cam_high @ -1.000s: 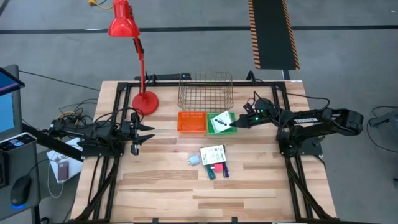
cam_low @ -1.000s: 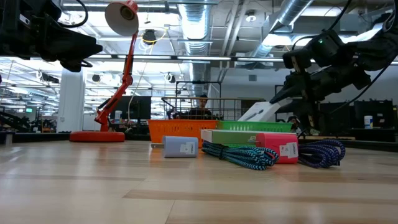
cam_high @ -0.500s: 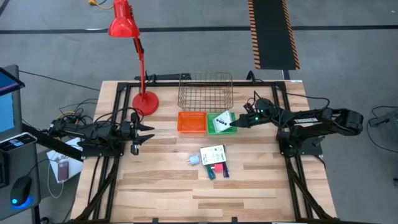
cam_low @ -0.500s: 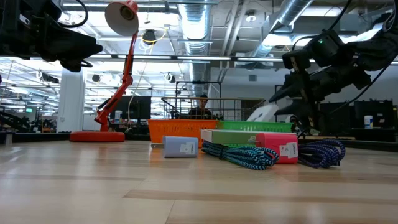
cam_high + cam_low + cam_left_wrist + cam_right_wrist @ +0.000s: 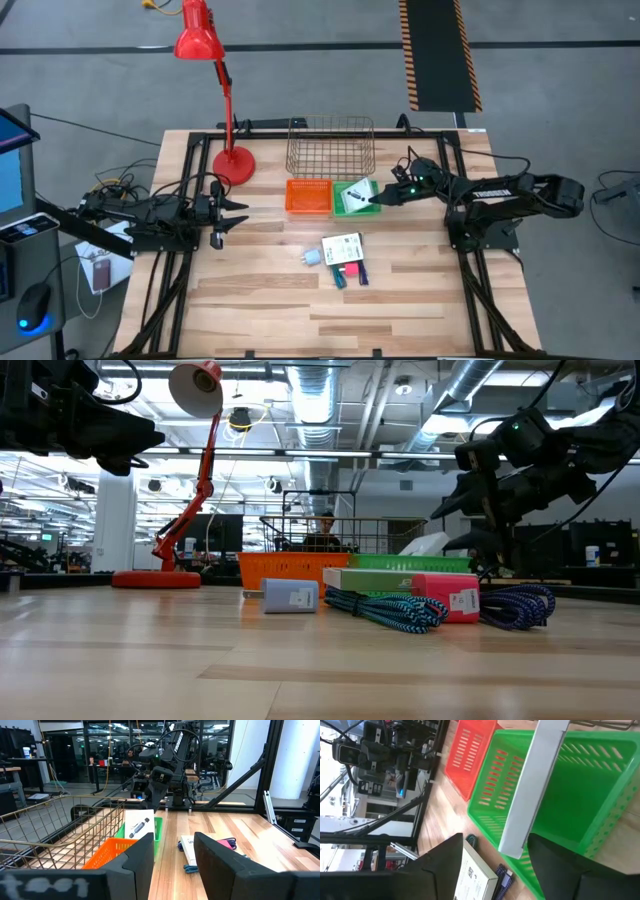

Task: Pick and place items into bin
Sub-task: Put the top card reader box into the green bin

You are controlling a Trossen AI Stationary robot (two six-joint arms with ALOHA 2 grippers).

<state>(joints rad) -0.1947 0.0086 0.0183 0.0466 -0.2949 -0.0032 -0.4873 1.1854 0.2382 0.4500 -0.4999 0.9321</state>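
My right gripper (image 5: pixel 380 197) hangs open just over the right side of the green bin (image 5: pixel 362 186). A flat white pack (image 5: pixel 535 785) with a black marker printed on it leans inside that bin, its near end between my spread fingers. My left gripper (image 5: pixel 236 215) waits open near the table's left edge, nothing between its fingers. In front of the bins, on the table's middle, lie a white printed card pack (image 5: pixel 343 246), a pale blue lump (image 5: pixel 311 257), a pink block (image 5: pixel 350 268) and coiled teal (image 5: pixel 385 608) and blue (image 5: pixel 515 605) pieces. My right gripper has its fingers on either side of the white pack's near end (image 5: pixel 512 847), coming level from the table's right. I cannot tell whether a finger still touches it. The pack rests tilted in the green bin.
An orange bin (image 5: pixel 308 196) stands against the green bin's left side. Behind both is a wire basket (image 5: pixel 331 146). A red desk lamp (image 5: pixel 232 160) stands at the far left. The table's near half (image 5: pixel 330 320) is bare wood.
My right gripper has opened over the green bin without moving away. The white pack, held slanting up in its fingers before, has sunk at its raised end and now lies lower in the bin.
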